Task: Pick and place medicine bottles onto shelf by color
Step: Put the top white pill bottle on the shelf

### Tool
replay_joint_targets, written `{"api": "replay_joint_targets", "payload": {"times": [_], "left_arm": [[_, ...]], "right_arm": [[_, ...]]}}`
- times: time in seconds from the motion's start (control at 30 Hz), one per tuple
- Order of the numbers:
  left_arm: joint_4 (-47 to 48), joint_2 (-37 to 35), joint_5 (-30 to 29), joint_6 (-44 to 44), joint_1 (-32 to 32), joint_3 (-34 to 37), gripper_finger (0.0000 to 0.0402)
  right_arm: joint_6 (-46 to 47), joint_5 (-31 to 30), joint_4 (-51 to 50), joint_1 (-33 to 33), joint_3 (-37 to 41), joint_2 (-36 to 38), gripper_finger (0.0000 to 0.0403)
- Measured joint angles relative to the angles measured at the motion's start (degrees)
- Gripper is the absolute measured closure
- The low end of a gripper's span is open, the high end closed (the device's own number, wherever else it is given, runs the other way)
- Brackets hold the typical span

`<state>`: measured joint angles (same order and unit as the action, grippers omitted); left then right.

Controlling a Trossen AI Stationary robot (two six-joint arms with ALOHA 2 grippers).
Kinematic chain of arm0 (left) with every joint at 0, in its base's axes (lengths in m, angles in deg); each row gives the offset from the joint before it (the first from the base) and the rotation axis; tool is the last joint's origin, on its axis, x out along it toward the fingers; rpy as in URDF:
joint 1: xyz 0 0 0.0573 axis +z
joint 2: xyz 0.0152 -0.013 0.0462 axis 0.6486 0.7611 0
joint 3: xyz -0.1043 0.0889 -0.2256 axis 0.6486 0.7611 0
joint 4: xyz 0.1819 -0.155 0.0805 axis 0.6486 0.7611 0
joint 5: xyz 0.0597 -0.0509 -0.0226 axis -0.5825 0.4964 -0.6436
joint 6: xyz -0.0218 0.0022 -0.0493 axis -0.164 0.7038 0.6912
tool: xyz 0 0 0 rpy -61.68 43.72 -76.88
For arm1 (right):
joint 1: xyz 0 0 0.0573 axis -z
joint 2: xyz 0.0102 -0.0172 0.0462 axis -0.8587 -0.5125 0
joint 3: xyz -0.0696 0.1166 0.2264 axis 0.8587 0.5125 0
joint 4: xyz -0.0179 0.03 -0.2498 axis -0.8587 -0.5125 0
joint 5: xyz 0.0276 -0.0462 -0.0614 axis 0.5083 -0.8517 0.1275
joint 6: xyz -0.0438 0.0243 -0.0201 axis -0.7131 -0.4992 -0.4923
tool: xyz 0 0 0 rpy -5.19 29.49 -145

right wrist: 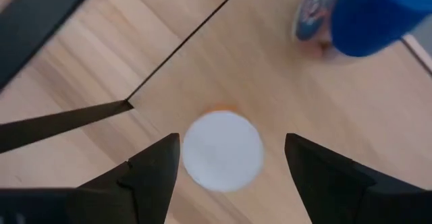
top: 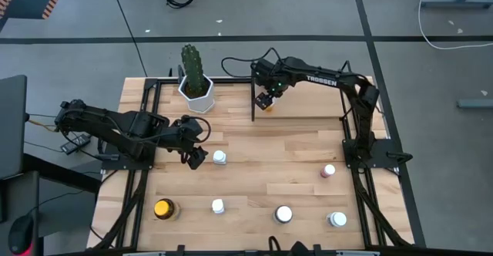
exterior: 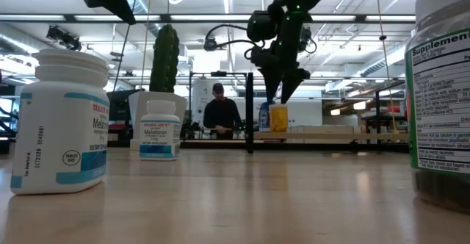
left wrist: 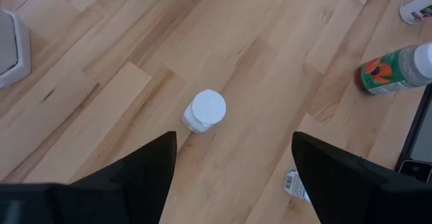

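orange shows just under the white cap of the bottle point(right wrist: 223, 150) standing between your right gripper's point(top: 266, 100) fingers, on the light-wood shelf point(top: 308, 109) at the far side of the table, just beside the black upright post point(top: 253, 102) at its left end; the fingers stand spread apart on either side of the cap with clear gaps, so it reads as released, not grasped. a blue bottle point(right wrist: 378, 15) stands close by on the same board. if you are leaving the orange one here, lift the right gripper straight up until the fingertips clear the cap before you swing away, since any sideways drift could tip it or knock the blue neighbour or the post. your left gripper point(top: 194, 154) hangs over the middle-left of the table with its fingers wide apart, and a small white-capped bottle point(top: 220, 157) stands just to its right, upright and apart from the fingers. to take that one well, centre the cap between the fingertips, come down square, and close on the body below the cap. the other bottles, including an amber one point(top: 163, 208) near the front left, wait along the near edge, except one at the middle right of the table, well apart
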<state>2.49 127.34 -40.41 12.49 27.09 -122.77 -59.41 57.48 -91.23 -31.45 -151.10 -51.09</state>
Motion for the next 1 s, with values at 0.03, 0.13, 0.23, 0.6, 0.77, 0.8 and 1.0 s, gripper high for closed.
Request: {"api": "replay_joint_targets", "payload": {"times": [0.03, 0.13, 0.23, 0.6, 0.77, 0.8, 1.0], "left_arm": [[0.00, 0.00, -0.02, -0.42, 0.05, 0.00, 0.0104], [-0.02, 0.00, -1.35, -1.83, 0.57, 0.00, 0.0104], [-0.02, 0.00, -3.73, -4.00, 1.56, 0.00, 0.0104], [7.88, 1.45, -3.00, -29.11, 6.14, 0.04, 0.0104], [5.81, 0.98, 0.52, -34.16, 6.16, 0.02, 0.0104], [6.06, 0.98, 1.28, -34.68, 6.16, 0.02, 0.0104], [5.91, 0.15, 3.67, -36.44, 6.16, 3.98, 0.0104]], "right_arm": [[-0.01, 0.00, -1.31, 0.04, -0.95, 0.05, 0.0127], [-0.38, 0.00, -4.23, 0.03, -4.21, 0.05, 0.0127], [-0.44, 0.47, -7.84, -0.26, -8.42, 0.07, 0.0127], [-0.55, 1.88, -23.02, -7.54, -22.87, 0.11, 0.0127], [1.36, 1.71, -23.47, -13.62, -25.17, 0.09, 0.0127], [2.12, 1.64, -23.27, -14.69, -25.34, 0.09, 0.0127], [2.21, 1.13, -15.06, -22.48, -25.35, 0.09, 0.0127]]}}
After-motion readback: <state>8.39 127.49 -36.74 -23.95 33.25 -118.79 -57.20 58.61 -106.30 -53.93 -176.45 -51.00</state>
